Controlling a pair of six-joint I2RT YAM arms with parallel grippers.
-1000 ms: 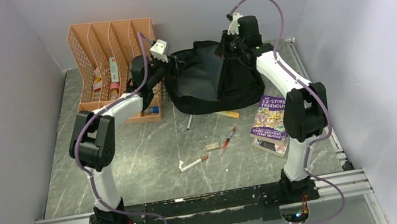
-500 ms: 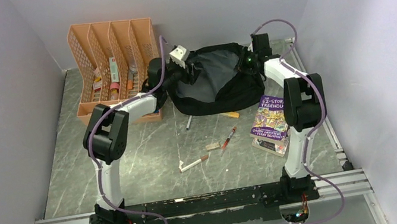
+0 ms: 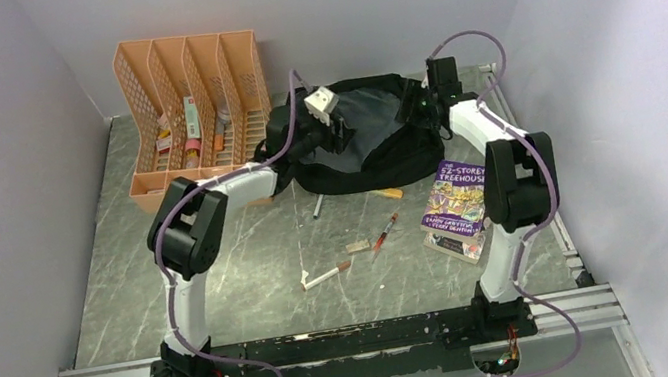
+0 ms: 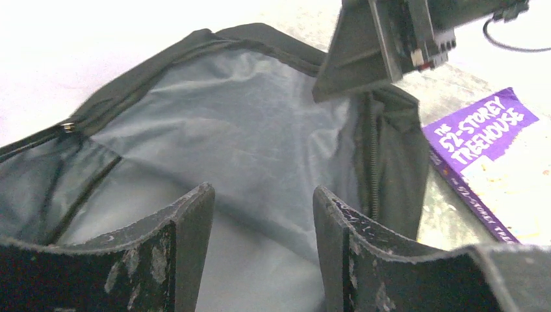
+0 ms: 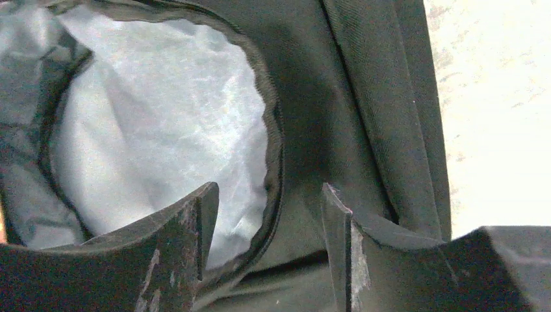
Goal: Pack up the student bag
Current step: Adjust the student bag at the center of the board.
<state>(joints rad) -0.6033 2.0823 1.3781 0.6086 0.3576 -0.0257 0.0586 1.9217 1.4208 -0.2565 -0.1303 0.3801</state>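
top view: the student bag (image 3: 385, 155) lies at the far middle of the tabletop (image 3: 249, 253), its mouth open onto grey lining, with one arm at either side. packing looks barely begun: the book (image 3: 458, 199), a white pen (image 3: 326, 275), a red pen (image 3: 385, 232) and a small block (image 3: 357, 245) all lie loose on the tabletop in front of the bag, and nothing shows inside it. the orange file rack (image 3: 194, 99) at far left holds a few small items in its slots. left wrist view: the left jaws stand spread and empty over the bag's bare lining, with the book just beside the bag. right wrist view: the right jaws are spread too; the rim of the bag's mouth runs below the gap, not pinched as far as i can tell.
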